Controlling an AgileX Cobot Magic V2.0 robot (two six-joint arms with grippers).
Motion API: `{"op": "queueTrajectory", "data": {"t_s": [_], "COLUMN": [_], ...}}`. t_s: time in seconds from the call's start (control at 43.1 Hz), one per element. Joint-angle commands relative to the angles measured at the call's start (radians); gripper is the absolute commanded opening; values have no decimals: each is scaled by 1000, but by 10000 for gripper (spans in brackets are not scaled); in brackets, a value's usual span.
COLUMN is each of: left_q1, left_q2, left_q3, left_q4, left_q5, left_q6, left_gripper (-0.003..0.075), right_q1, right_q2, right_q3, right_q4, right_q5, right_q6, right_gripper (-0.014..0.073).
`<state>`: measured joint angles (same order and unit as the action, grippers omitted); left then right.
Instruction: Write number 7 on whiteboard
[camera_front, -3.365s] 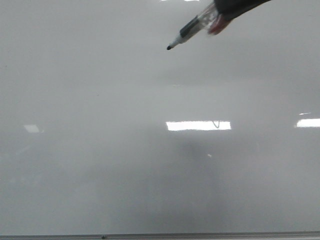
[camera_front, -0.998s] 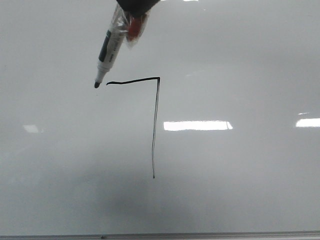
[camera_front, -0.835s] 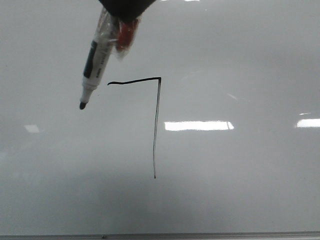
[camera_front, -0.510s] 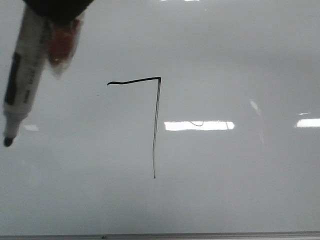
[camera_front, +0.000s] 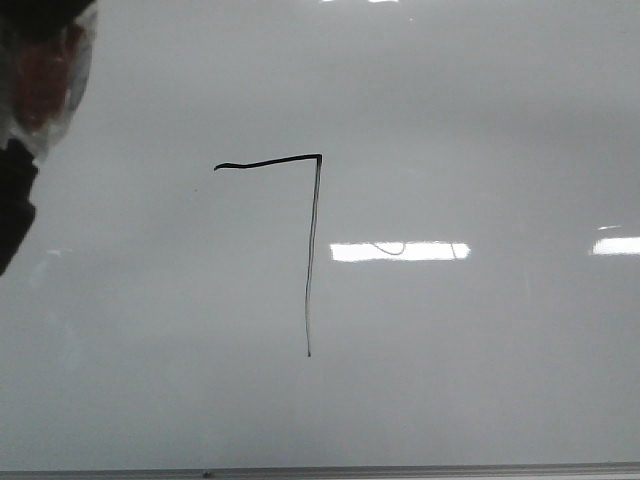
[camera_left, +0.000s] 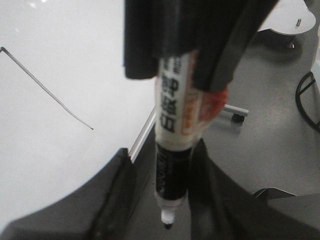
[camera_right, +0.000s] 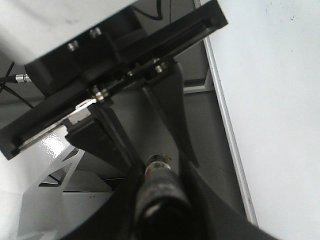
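Note:
The number 7 (camera_front: 313, 230) stands in thin black marker on the whiteboard (camera_front: 480, 120), left of the middle. My left gripper (camera_front: 14, 210) is at the left edge of the front view, off the figure. In the left wrist view this gripper (camera_left: 160, 150) is shut on a white and black marker (camera_left: 172, 150), whose tip is past the board's frame edge (camera_left: 142, 132). The 7's downstroke (camera_left: 50, 95) shows on the board there. My right gripper (camera_right: 160, 165) sits beside the board (camera_right: 280, 100) with a dark cylindrical object (camera_right: 160, 195) between its fingers.
A thin grey frame edge (camera_front: 400, 470) runs along the board's near side. A black cable (camera_left: 305, 100) and a white base (camera_left: 295, 15) lie on the grey floor beyond the board. A black bracket (camera_right: 125, 75) and a white metal stand (camera_right: 55, 185) are near my right gripper.
The 7 has been drawn since the earliest frame. Over the last second my left gripper has carried the marker left and toward the camera, out past the board's near edge.

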<state>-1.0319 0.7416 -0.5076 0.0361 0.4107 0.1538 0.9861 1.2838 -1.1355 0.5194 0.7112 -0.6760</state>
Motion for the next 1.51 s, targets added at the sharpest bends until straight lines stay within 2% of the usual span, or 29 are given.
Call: {"op": "queueTrajectory", "data": {"t_s": [0.0,0.255,0.348,0.371,0.487,0.603,0.696,0.905,0.998,1.067,1.207,1.392,1.485], "left_q1": [-5,-5,-5,-5,-5,-5,-5,45,145,260,524,876,976], "left_q2": [2,2,2,2,2,2,8,75,112,139,175,199,201], "left_q3": [-36,-36,-36,-36,-36,-36,-36,-36,-36,-38,-41,-41,-41], "left_q4": [1,1,1,1,-11,-36,-49,14,64,82,94,144,144], "left_q5": [-72,-114,-122,-122,-114,-80,-37,58,65,67,67,10,-28], "left_q6": [-2,-2,-2,-2,-2,-2,-14,-219,-312,-343,-343,-343,-343], "left_gripper": [160,45,-6,-16,-20,-20,-20,-20,-20,-20,-20,-20,-20], "right_q1": [2,2,2,2,2,-1,-10,-131,-215,-286,-425,-596,-680], "right_q2": [-32,-21,-15,-15,-17,-42,-91,-237,-310,-369,-512,-728,-833], "right_q3": [-38,-38,-38,-38,-38,-38,-38,-6,61,125,285,496,588], "right_q4": [19,19,19,19,19,19,19,-19,-70,-106,-137,-137,-138], "right_q5": [-43,-41,-42,-44,-53,-70,-71,-67,-69,-69,-83,-153,-193], "right_q6": [-20,-21,-21,-21,-21,-21,-20,73,133,191,282,342,371], "right_gripper": [-68,-44,94,153,405,580,607,591,591,591,590,590,566]}}
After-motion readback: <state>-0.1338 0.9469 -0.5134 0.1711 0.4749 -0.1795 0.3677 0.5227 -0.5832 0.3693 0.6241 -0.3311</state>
